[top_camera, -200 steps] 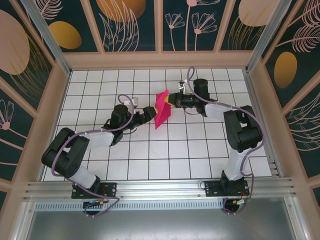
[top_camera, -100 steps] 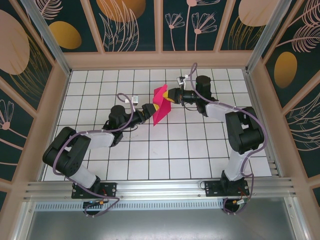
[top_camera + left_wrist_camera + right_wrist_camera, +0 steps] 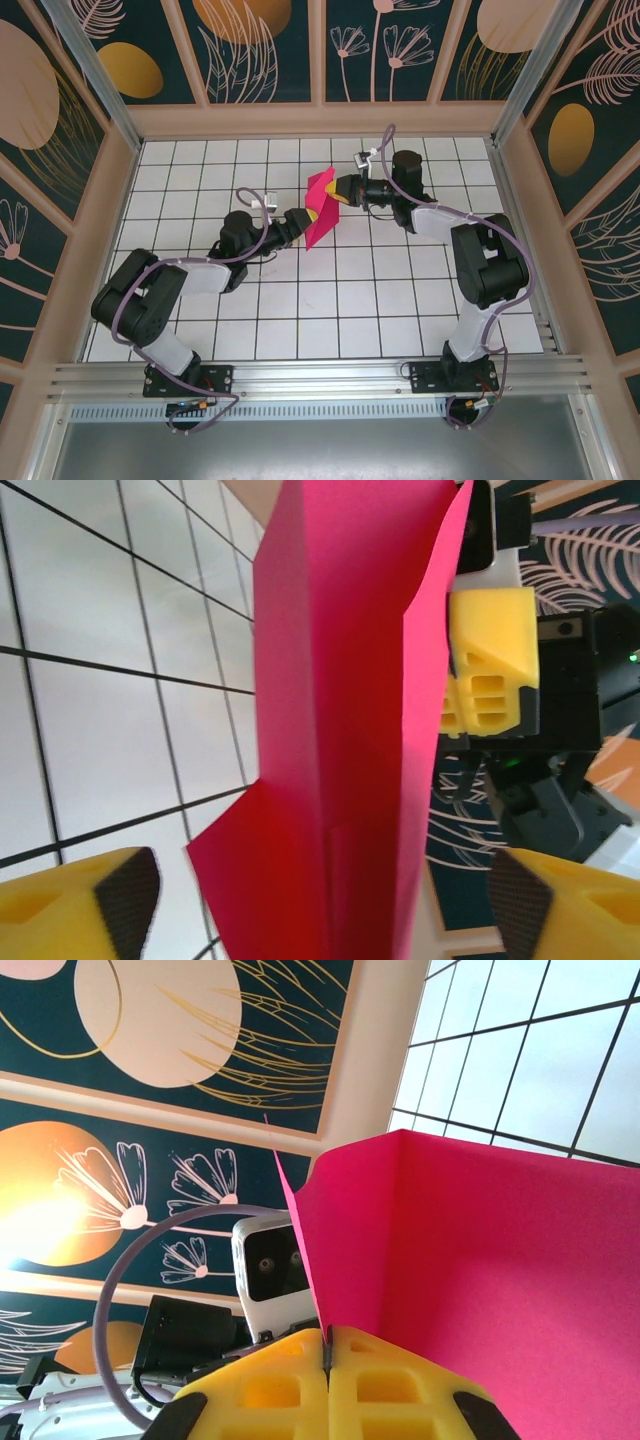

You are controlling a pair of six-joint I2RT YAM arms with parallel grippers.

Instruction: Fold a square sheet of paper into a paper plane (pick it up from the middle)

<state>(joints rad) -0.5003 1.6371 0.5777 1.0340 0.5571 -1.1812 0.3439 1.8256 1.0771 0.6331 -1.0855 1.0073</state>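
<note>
Square sheet of paper (image 3: 322,208), magenta-pink, is pinched along one edge between the closed yellow pads of the right gripper (image 3: 327,1355), which holds it up off the white grid table (image 3: 300,320). This square sheet of paper is no longer flat: it is creased into a tall, narrow trough standing roughly on edge, with a long centre fold and a flap angling out at its lower end. The left gripper (image 3: 320,910) faces it from the other side, its fingers (image 3: 75,900) spread wide with the lower part of the paper between them and a gap on each side. Both arms meet over the far middle of the table, nearer the wooden back wall (image 3: 320,122) than the near rail (image 3: 320,378). Broad stretches of tile lie to either side and toward the bases.
</note>
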